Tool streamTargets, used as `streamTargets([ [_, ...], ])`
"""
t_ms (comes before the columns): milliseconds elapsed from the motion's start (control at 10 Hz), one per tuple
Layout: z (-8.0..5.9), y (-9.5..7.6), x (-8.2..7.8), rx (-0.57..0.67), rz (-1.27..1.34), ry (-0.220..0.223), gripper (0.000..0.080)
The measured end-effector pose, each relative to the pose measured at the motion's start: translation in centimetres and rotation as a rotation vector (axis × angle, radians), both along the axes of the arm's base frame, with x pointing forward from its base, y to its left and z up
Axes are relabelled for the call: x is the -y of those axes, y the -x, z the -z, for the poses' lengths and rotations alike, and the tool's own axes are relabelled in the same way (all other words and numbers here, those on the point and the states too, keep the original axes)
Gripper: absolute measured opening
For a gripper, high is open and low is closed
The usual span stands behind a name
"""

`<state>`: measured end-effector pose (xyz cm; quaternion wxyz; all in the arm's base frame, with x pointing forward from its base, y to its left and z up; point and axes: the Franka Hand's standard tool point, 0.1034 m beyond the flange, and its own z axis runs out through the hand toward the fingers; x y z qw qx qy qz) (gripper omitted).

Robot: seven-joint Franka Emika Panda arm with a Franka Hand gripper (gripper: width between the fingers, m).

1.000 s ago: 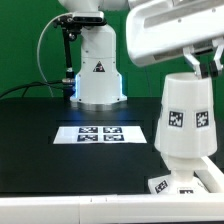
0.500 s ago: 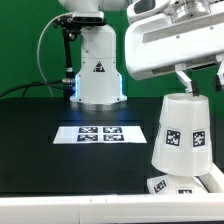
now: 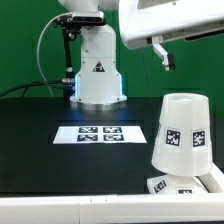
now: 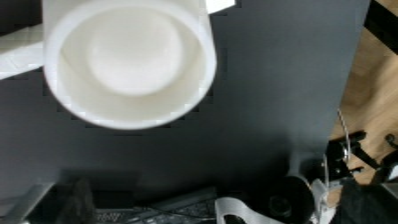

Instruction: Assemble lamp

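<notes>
The white tapered lamp shade point(image 3: 182, 130) stands upright, wide end down, on the angular base block point(image 3: 160, 185) at the exterior view's right front. Square tags show on both. The bulb is hidden from view. My gripper point(image 3: 192, 60) hangs open and empty above the shade, apart from it; one finger point(image 3: 163, 56) shows, the other is near the frame edge. The wrist view looks down into the shade's round open top point(image 4: 128, 60), with corners of the base point(image 4: 15, 52) beside it.
The marker board point(image 3: 100, 133) lies flat on the black table mid-scene. The robot's white pedestal point(image 3: 98, 75) with cables stands behind it. The table's white front edge point(image 3: 60, 210) runs along the front.
My gripper was around the shade a second ago. It has let go and risen straight up; the shade stays standing on the base.
</notes>
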<state>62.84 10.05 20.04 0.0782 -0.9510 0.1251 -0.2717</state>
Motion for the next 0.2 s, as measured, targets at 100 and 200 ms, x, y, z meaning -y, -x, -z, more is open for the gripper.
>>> streamTargets([
  [100, 0.04, 0.00, 0.00, -0.001, 0.000, 0.000, 0.0697],
  [200, 0.05, 0.00, 0.00, -0.001, -0.001, 0.001, 0.0697],
])
